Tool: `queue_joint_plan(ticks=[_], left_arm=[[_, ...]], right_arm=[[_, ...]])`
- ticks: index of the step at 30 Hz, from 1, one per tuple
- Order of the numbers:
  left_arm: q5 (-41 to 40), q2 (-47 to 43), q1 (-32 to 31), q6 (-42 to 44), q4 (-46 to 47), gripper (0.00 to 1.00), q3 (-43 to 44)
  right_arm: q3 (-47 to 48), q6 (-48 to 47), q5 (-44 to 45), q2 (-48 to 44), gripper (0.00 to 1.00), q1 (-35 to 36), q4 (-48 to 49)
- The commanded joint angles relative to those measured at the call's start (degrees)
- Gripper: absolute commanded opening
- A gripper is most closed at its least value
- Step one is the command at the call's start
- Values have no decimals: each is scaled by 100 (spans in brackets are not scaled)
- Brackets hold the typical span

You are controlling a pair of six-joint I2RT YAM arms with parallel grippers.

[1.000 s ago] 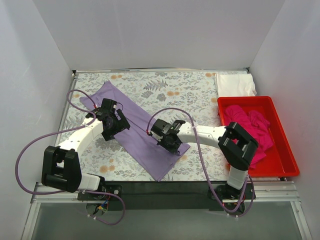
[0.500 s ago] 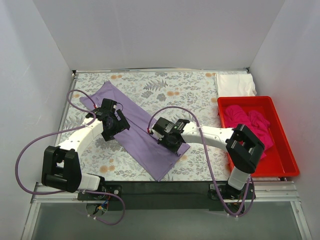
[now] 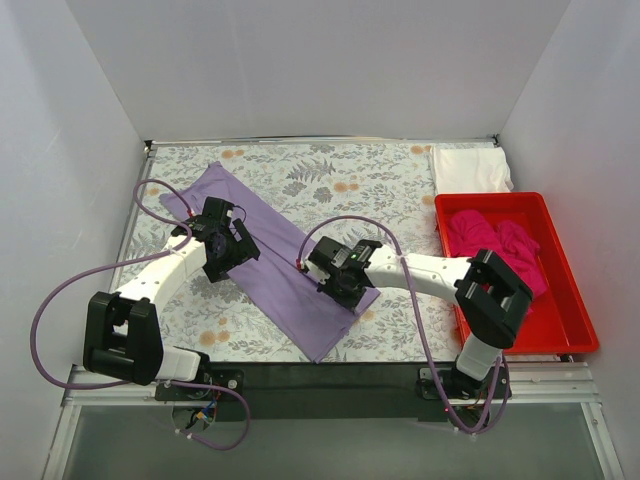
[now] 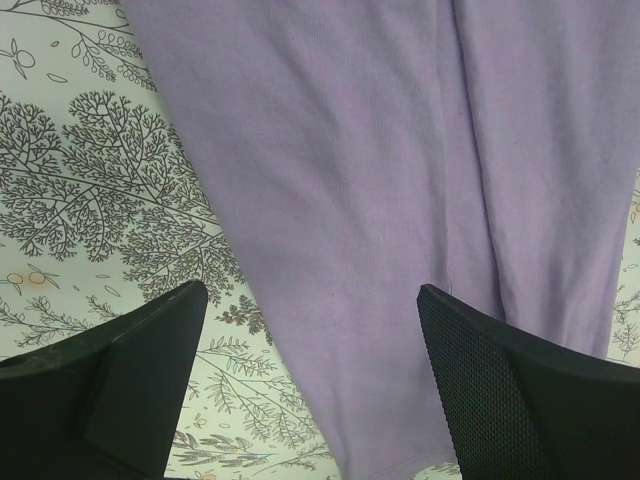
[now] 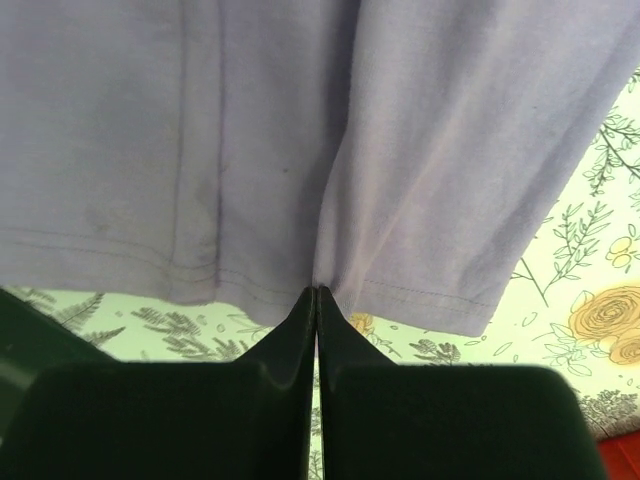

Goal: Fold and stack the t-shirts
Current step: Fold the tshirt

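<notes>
I see my right gripper (image 5: 317, 292) clenched on the hem of the purple shirt (image 3: 278, 255); my left gripper (image 4: 310, 300) hangs spread wide above its cloth

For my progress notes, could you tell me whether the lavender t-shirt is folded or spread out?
Folded lengthwise: the lavender t-shirt lies as a narrow strip, with layered edges in the wrist views.

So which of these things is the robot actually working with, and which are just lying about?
Part of the job:
lavender t-shirt, laid out as a long strip
magenta t-shirt, crumpled in the red bin
white t-shirt, lying flat at the far right corner

Just lying about:
red bin
floral tablecloth
</notes>
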Motion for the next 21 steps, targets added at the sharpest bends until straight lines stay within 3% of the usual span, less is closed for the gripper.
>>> queue_joint_plan(ticks=[1, 6, 15, 21], left_arm=[[-93, -138, -22, 64, -10, 80, 15], [-111, -85, -22, 46, -10, 80, 33], [-427, -146, -22, -76, -45, 79, 208], [-928, 266, 48, 64, 69, 76, 892]], right_arm=[[42, 9, -559, -384, 1, 2, -130], [-80, -35, -780, -367, 1, 10, -139], [-142, -26, -965, -340, 25, -60, -112], [-203, 308, -393, -841, 36, -841, -77]])
